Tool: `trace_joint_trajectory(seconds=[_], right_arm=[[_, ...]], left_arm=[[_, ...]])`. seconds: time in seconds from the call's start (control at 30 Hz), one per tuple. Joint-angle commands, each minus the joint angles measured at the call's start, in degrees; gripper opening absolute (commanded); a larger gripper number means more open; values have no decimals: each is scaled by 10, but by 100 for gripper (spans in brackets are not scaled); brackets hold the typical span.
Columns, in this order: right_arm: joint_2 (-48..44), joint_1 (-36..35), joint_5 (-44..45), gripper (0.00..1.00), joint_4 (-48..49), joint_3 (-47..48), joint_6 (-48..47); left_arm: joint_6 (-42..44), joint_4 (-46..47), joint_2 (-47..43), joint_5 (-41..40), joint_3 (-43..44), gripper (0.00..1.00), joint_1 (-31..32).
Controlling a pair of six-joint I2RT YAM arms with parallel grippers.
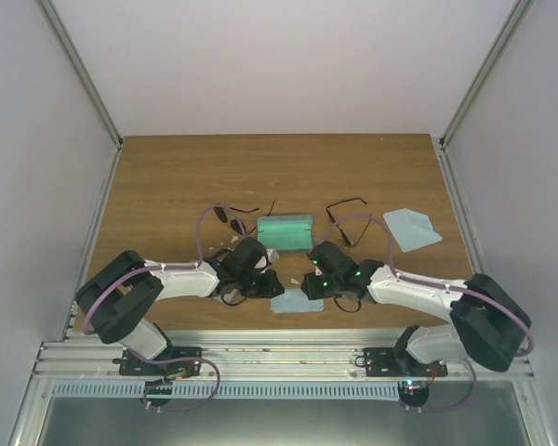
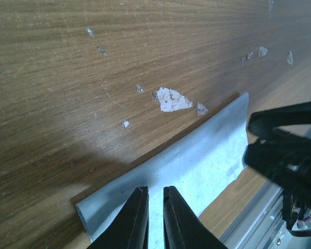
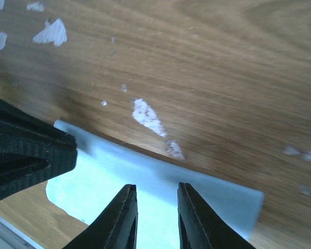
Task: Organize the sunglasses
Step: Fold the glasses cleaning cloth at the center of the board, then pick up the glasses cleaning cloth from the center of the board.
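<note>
One pair of sunglasses (image 1: 234,217), with dark lenses, lies left of a green-grey case (image 1: 285,231). The other pair of sunglasses (image 1: 347,219), thin-framed, lies right of the case. Both grippers meet at the near middle over a folded light blue cloth (image 1: 296,302), away from both pairs. My left gripper (image 1: 270,283) hovers low over the cloth (image 2: 207,150), its jaws a narrow gap apart (image 2: 155,189) and holding nothing. My right gripper (image 1: 309,286) is open wider (image 3: 156,185) above the same cloth (image 3: 109,171). The sunglasses are out of both wrist views.
A second light blue cloth (image 1: 411,229) lies at the right. White chipped patches mark the wooden table (image 2: 172,99). The metal rail at the table's near edge (image 1: 279,358) is just in front of the grippers. White walls close in the sides and back.
</note>
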State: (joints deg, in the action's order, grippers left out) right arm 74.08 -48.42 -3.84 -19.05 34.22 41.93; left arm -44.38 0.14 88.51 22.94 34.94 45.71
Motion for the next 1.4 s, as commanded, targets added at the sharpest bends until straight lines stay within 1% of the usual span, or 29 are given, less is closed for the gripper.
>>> trace_joint_trajectory(seconds=[0.0,0.13,0.2,0.4,0.53,0.6,0.67,0.77,0.9,1.0,1.13,1.27,1.37], right_arm=[[49,-13,-47,23,54,17,-14],[83,-13,-18,22,48,18,11],[92,-13,13,22,32,17,28],[91,-13,115,22,-70,10,82],[68,-13,160,22,-124,11,105],[50,-14,177,22,-144,21,106],[30,-17,190,23,-161,36,102],[11,-22,194,28,-178,57,95],[19,-36,187,37,-192,68,95],[33,-54,174,41,-188,66,100],[59,-73,147,40,-162,58,99],[86,-80,133,35,-145,54,99],[103,-84,133,30,-145,54,100]], left_arm=[[-5,11,14,-25,15,11,4],[-10,-50,20,-73,20,10,4],[-14,-69,20,-94,20,10,4],[-17,-117,19,-136,23,10,5],[-16,-133,9,-145,29,10,4],[-9,-128,-2,-133,34,10,5],[0,-127,-16,-116,41,13,7],[-3,-147,-36,-116,58,21,17],[-39,-198,-55,-159,68,35,34],[-67,-224,-65,-178,63,39,39],[-78,-206,-67,-152,46,40,40],[-93,-166,-60,-119,29,40,45],[-100,-155,-48,-107,23,39,48]])
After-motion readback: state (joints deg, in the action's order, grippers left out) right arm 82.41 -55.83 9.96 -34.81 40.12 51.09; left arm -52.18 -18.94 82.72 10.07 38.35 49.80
